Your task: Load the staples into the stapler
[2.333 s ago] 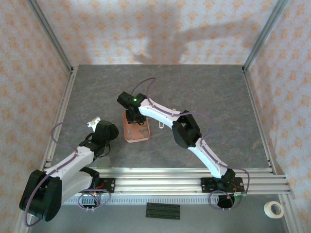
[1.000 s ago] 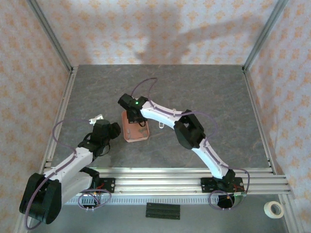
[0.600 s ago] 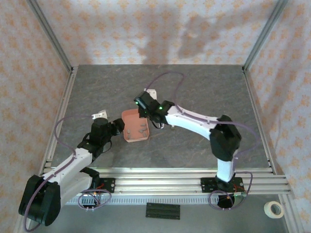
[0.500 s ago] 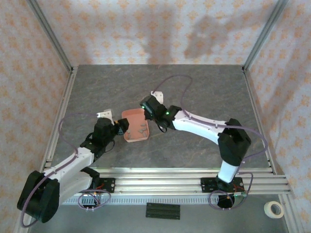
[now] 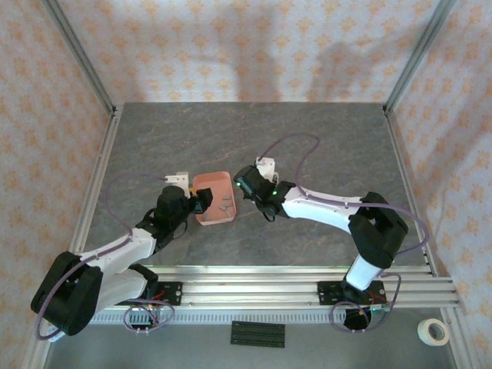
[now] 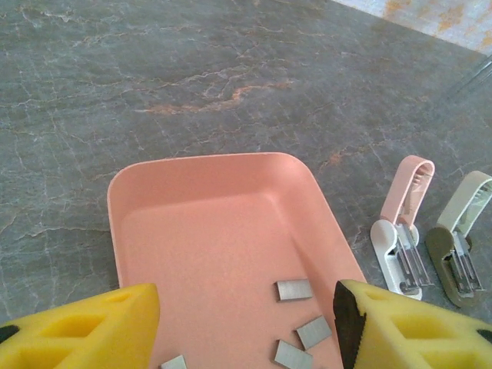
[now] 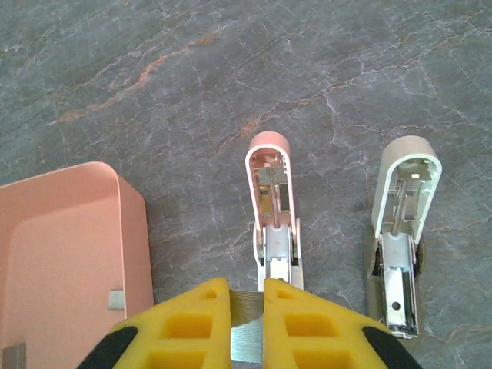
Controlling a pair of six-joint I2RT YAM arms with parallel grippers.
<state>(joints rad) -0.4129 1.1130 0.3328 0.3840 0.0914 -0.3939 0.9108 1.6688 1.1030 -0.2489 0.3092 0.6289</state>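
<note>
Grey stone-look tabletop [image 5: 307, 138]. Salmon tray [image 6: 207, 159] sits on it left of centre. Just right of the tray lies the pink-and-white stapler [image 7: 270, 207], flipped open flat with its channel facing up. A second stapler [image 7: 403, 231], beige, lies beside it, also open. A few loose staples [image 6: 294, 290] lie in the tray's near right corner.

Risk: the held strip is tiny and the channel is narrow. If the strip comes in skewed or tilted, it will likely ride on the rail edge or jam. Nothing pins the stapler, so a push could slide it across the tabletop. Grip looks shallow, so the strip could twist or drop. Loading the beige one instead would be wrong.

Right gripper [image 7: 246, 296]: fingers pressed together on a staple strip [image 7: 246, 338], just at the stapler's near end; contact unclear. Left gripper [image 6: 246, 307]: fingers apart, holding nothing, over the tray's left side.
</note>
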